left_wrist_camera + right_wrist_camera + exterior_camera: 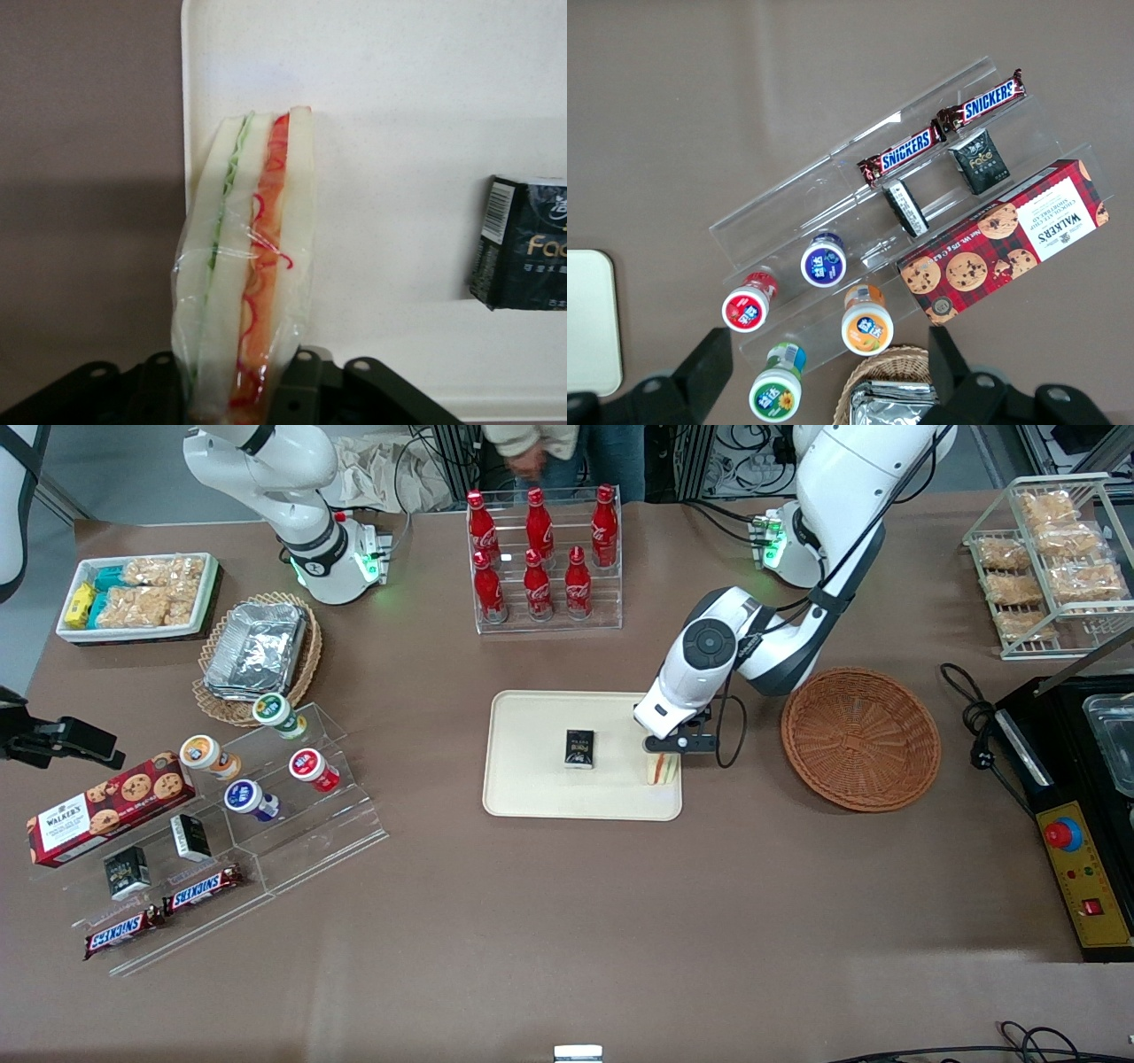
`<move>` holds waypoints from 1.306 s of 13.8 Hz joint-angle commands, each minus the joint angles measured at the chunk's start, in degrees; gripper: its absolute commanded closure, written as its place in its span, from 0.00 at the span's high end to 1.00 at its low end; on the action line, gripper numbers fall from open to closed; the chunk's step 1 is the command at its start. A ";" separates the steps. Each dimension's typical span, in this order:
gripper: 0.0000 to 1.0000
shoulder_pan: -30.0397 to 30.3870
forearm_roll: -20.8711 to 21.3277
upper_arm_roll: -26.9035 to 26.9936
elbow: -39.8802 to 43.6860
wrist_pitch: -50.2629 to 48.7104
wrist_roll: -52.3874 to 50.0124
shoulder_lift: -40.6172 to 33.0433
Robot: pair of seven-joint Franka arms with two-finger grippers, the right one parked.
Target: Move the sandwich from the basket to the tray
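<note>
Your gripper (664,757) is letting go of the sandwich (662,770), its fingers opening on either side of the wedge, which stands on the tray (532,802) near the tray's three-o'clock edge as the front camera sees it. The basket (860,739) sits further out at three o'clock from there, toward your working arm's end of the table, and nothing shows in it now.

Look at the wrist camera: the sandwich (248,266) stands on edge in its clear wrap, bread slices and the green and orange-pink layers running away from the fingers (306,381), which gripped it across the layers. That grip makes sense (squeezing the flat bread faces keeps the filling from sliding out). The wedge lies just inside the tray's (399,133) rim, with bare brown table beside it, so the margin on that side is thin.

A small black box (579,748) sits near the tray's centre, at nine o'clock from the sandwich and well apart, so it should not interfere.

Your arm reaches in from the one-o'clock direction, elbow bent, wrist turned downward over the tray edge. I judge the carry done and the release under way.
</note>
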 commanded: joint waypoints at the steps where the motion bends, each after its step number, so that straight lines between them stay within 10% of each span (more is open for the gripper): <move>1: 1.00 -0.63 1.99 0.03 0.90 0.42 -2.71 0.45; 10: 1.00 -0.01 0.50 0.29 29.69 -41.81 -2.38 -6.85; 18: 1.00 23.42 -8.21 0.56 33.59 -52.75 22.76 -21.07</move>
